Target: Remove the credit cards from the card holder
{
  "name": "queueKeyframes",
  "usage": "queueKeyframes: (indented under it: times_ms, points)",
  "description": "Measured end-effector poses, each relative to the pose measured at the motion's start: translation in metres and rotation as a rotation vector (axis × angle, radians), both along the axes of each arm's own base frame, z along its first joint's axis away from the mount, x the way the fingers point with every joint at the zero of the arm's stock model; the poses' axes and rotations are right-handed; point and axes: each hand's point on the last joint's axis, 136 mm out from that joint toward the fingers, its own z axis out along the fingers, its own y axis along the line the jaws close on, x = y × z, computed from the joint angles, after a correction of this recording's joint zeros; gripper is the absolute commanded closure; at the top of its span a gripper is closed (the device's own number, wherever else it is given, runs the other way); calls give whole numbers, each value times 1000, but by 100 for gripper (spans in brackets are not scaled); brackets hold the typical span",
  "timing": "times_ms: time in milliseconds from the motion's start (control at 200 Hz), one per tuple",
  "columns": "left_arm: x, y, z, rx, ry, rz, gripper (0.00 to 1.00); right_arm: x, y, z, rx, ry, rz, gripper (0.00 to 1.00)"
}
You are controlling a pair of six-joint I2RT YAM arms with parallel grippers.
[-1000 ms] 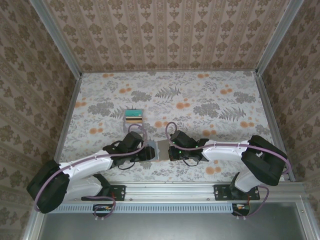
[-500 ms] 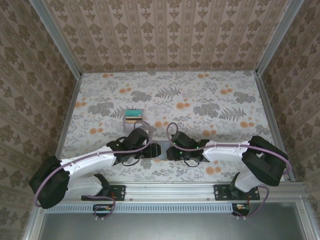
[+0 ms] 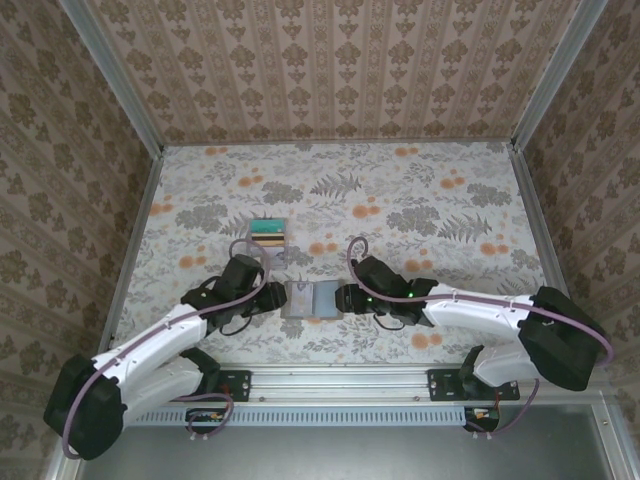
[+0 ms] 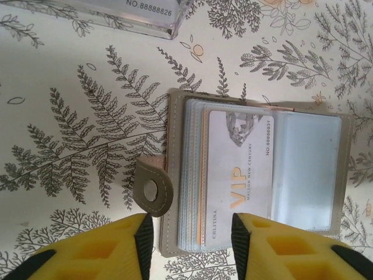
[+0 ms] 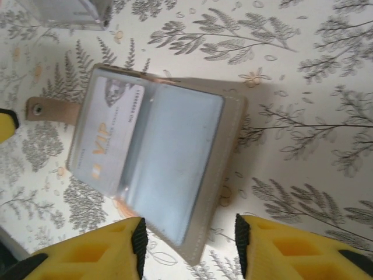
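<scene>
Opened card holder lay flat on the floral table near its front edge, with its pale slotted inside facing up, directly between the left gripper and the right gripper. Both claws were spread wide and gripped nothing. A pale VIP credit card sat in the slots on the side of the snap tab, above further card edges. A striped card stack lay farther back, apart from the holder.
</scene>
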Motion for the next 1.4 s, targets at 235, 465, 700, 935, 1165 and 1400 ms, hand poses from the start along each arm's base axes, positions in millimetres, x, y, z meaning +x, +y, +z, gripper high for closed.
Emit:
queueKeyframes:
  times_ms: [235,465,700,935,1165,1400]
  points:
    - [-1,-14,-7,-41,23,-64,65,-2,29,-15,80,85,43,72]
    - [-11,-19,-29,-43,61,-90,67,0,51,-24,140,143,55,74]
    - [-26,-37,-42,-20,75,-114,71,1,60,-24,167,162,62,74]
    - [-27,-43,-42,-5,58,-81,71,2,61,-34,151,177,61,75]
    - [-26,-30,-36,52,57,-52,70,7,59,-35,144,180,50,75]
    - [-10,-18,-27,53,42,-2,73,15,60,-29,151,170,40,76]
